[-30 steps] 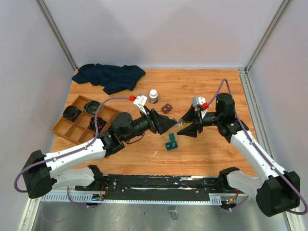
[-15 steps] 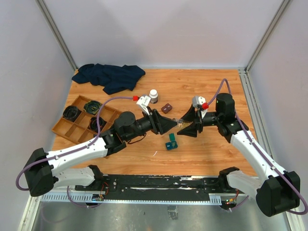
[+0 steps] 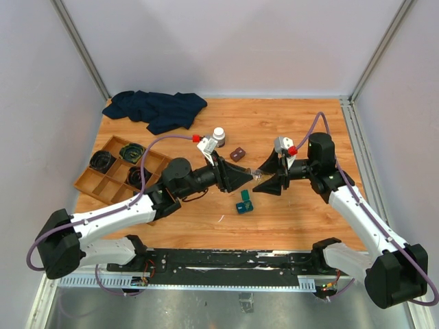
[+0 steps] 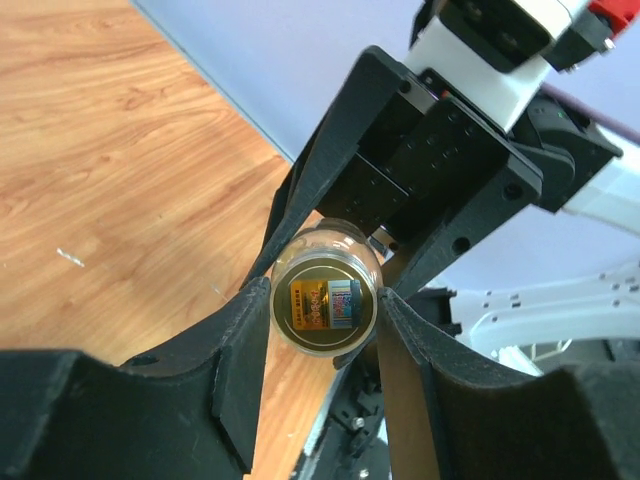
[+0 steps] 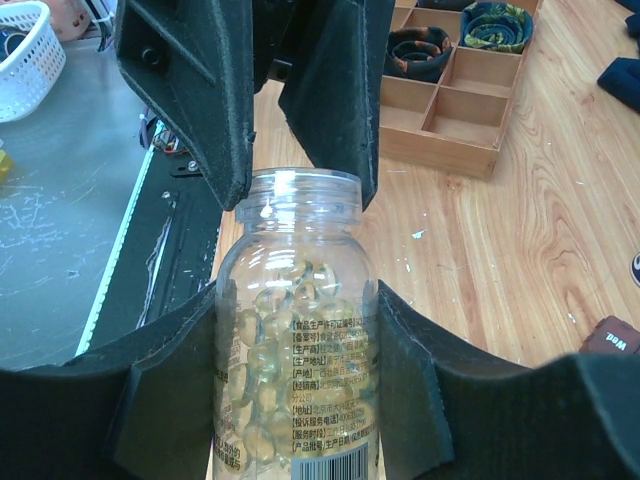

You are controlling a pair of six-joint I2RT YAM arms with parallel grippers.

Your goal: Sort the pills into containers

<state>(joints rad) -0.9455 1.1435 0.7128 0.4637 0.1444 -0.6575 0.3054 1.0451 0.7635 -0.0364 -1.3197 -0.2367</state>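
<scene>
Right claw (image 5: 297,300) grips pill bottle (image 5: 297,250), its base cut off.

A: What surrounds the desk (image 3: 288,123)?

B: Plain pale grey walls (image 3: 233,41) close it in on three sides, and aluminium posts (image 3: 79,48) slant up the two far corners.

A: And the desk top?

B: It is orange-brown wood grain, lit evenly, with only soft shadows. A metal strip (image 3: 355,137) runs along its right edge.

A: What lies at the near side?

B: A grey metal sheet (image 3: 206,308) lies below the wood. The right wrist view shows that scuffed grey surface beside the desk, with a white plastic basket (image 5: 25,50) at the upper left corner.
</scene>
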